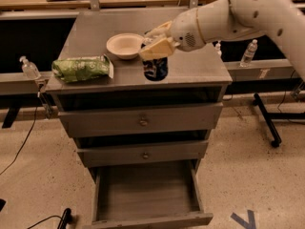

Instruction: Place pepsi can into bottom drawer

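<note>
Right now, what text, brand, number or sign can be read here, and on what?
No text reads clearly.
pepsi can, held in the gripper above the cabinet top: logo too blurred.
green bag: print too blurred.
blue floor mark: a shape, no legible letters.

The grey cabinet's top surface [90, 30] carries two things. A crumpled green bag [82, 67] lies at the front left, a white bowl [125, 45] sits near the middle, and the pepsi can [156, 69] is held up off the surface. The gripper [155, 46] is closed around the can's upper part.
</note>
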`<state>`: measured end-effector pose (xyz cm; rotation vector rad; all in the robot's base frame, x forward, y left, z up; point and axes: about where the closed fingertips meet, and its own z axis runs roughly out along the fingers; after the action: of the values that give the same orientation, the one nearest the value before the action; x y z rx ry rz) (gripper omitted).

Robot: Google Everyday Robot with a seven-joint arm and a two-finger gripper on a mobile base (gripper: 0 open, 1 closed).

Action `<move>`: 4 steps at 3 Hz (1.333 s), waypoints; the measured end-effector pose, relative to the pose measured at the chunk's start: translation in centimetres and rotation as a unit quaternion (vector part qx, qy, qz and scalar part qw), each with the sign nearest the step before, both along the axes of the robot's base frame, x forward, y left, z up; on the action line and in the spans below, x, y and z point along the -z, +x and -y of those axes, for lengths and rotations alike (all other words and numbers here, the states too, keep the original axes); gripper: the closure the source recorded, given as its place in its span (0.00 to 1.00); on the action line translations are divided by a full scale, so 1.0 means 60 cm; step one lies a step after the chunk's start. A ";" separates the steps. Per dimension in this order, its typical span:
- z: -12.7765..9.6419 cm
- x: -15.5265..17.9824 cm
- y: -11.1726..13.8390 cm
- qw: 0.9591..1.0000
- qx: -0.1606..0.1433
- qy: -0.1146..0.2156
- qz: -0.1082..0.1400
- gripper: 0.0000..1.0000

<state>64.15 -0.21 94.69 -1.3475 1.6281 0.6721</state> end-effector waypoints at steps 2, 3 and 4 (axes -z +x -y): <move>0.092 -0.044 -0.067 0.998 0.041 0.028 0.025 1.00; 0.081 -0.014 -0.059 0.998 0.040 0.043 0.024 1.00; 0.084 0.077 -0.052 0.993 0.056 0.102 0.008 1.00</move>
<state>61.01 -5.25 90.05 -1.1044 1.5646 0.7377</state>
